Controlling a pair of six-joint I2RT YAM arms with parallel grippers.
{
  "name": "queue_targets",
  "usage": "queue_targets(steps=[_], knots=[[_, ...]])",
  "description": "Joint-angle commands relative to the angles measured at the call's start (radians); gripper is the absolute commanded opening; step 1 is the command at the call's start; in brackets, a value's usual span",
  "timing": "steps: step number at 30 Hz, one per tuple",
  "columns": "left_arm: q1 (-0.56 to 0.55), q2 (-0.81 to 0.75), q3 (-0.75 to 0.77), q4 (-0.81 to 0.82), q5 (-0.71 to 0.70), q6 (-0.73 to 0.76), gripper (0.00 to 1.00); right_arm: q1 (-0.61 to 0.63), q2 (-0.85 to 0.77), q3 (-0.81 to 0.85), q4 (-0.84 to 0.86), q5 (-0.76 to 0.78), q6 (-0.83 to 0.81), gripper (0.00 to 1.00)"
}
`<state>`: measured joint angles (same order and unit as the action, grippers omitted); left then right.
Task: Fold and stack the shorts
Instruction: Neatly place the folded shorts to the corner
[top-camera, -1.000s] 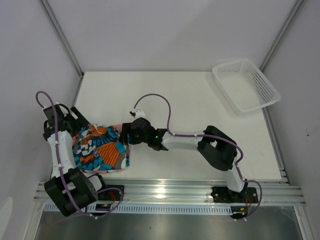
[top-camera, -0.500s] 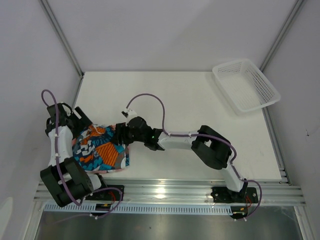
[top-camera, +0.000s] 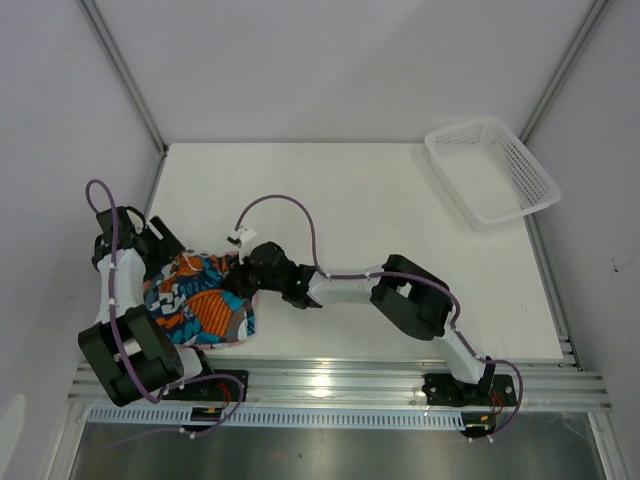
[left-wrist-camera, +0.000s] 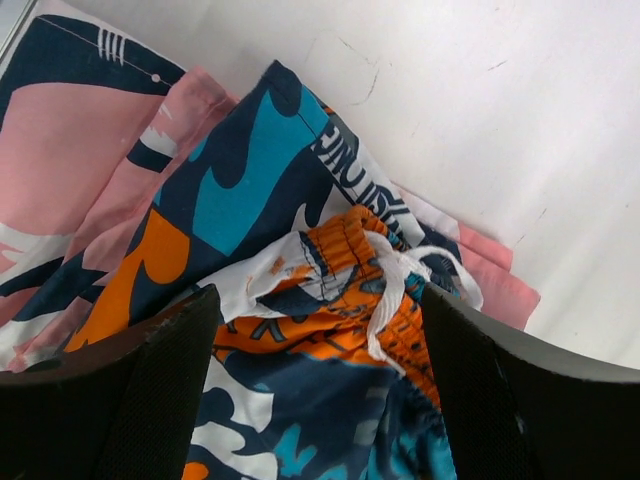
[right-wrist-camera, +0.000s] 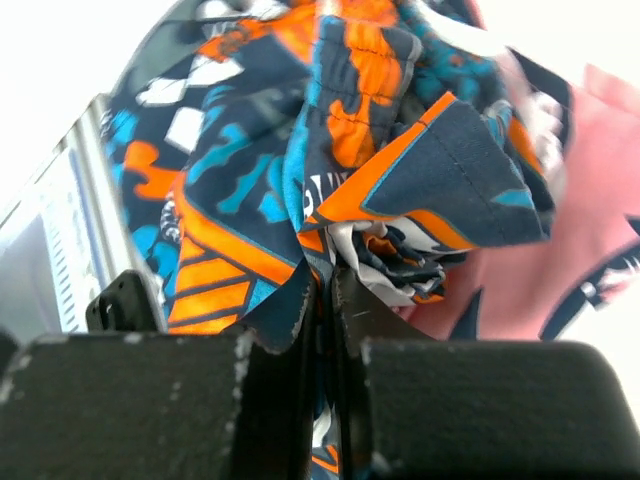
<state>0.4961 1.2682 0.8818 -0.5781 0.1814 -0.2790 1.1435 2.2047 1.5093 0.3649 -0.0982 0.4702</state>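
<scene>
The blue, teal, orange and white patterned shorts (top-camera: 200, 305) lie bunched on top of the pink shorts (left-wrist-camera: 80, 170) at the table's near left corner. My right gripper (top-camera: 243, 278) is shut on the right edge of the patterned shorts (right-wrist-camera: 400, 170), a fold of that cloth pinched between its fingers (right-wrist-camera: 300, 330). Pink fabric (right-wrist-camera: 590, 220) shows to the right of that fold. My left gripper (top-camera: 160, 262) hovers open just above the patterned shorts' orange waistband and white drawstring (left-wrist-camera: 385, 290), its fingers (left-wrist-camera: 170, 370) standing on either side of the cloth without gripping it.
A white mesh basket (top-camera: 492, 170) sits at the table's far right corner. The left wall post (top-camera: 125, 75) stands close behind my left arm. The metal rail (top-camera: 330, 380) runs along the table's near edge.
My right gripper moved left onto the patterned shorts and closed on their edge, bunching the cloth leftward. My left gripper barely shifted and stayed open.
</scene>
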Motion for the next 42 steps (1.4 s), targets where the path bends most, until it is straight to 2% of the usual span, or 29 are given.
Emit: queue_targets(steps=[1, 6, 11, 14, 15, 17, 18, 21, 31, 33, 35, 36, 39, 42], knots=[[-0.007, -0.035, 0.019, 0.014, -0.026, 0.003, 0.83, 0.015, -0.082, -0.067, 0.176, -0.026, -0.107, 0.05], [-0.007, -0.052, 0.017, 0.015, -0.039, 0.001, 0.81, -0.05, -0.013, -0.109, 0.276, -0.064, 0.046, 0.05], [-0.007, -0.075, 0.017, 0.014, -0.059, 0.004, 0.8, -0.114, 0.07, -0.077, 0.171, -0.034, 0.232, 0.1], [-0.007, -0.092, 0.016, 0.014, -0.062, 0.006, 0.8, -0.12, 0.056, -0.09, 0.154, -0.009, 0.252, 0.28], [-0.007, -0.098, 0.016, 0.015, -0.062, 0.006, 0.8, -0.12, 0.038, -0.099, 0.151, -0.008, 0.249, 0.42], [-0.007, -0.112, 0.016, 0.015, -0.069, 0.008, 0.8, -0.12, 0.02, -0.1, 0.14, -0.008, 0.237, 0.53], [-0.007, -0.116, 0.016, 0.014, -0.071, 0.009, 0.8, -0.12, -0.002, -0.097, 0.122, -0.008, 0.234, 0.62], [-0.007, -0.131, 0.017, 0.011, -0.079, 0.012, 0.8, -0.123, -0.057, -0.1, 0.094, -0.014, 0.231, 0.7], [-0.007, -0.249, 0.031, 0.017, -0.036, -0.012, 0.82, -0.096, -0.241, -0.086, -0.009, 0.0, 0.151, 0.71], [-0.008, -0.263, 0.039, 0.009, -0.022, -0.022, 0.82, -0.091, -0.235, -0.057, -0.018, -0.065, 0.154, 0.69], [-0.008, -0.286, 0.049, 0.004, 0.016, -0.04, 0.83, -0.108, -0.189, -0.043, 0.076, -0.171, 0.201, 0.66], [-0.008, -0.296, 0.054, 0.004, 0.026, -0.046, 0.83, -0.114, -0.162, -0.035, 0.115, -0.281, 0.284, 0.65], [-0.01, -0.331, 0.071, -0.005, 0.044, -0.063, 0.83, -0.123, -0.021, 0.03, 0.293, -0.446, 0.462, 0.64], [-0.01, -0.337, 0.089, -0.031, 0.052, -0.057, 0.84, -0.11, 0.139, 0.115, 0.451, -0.526, 0.563, 0.62]])
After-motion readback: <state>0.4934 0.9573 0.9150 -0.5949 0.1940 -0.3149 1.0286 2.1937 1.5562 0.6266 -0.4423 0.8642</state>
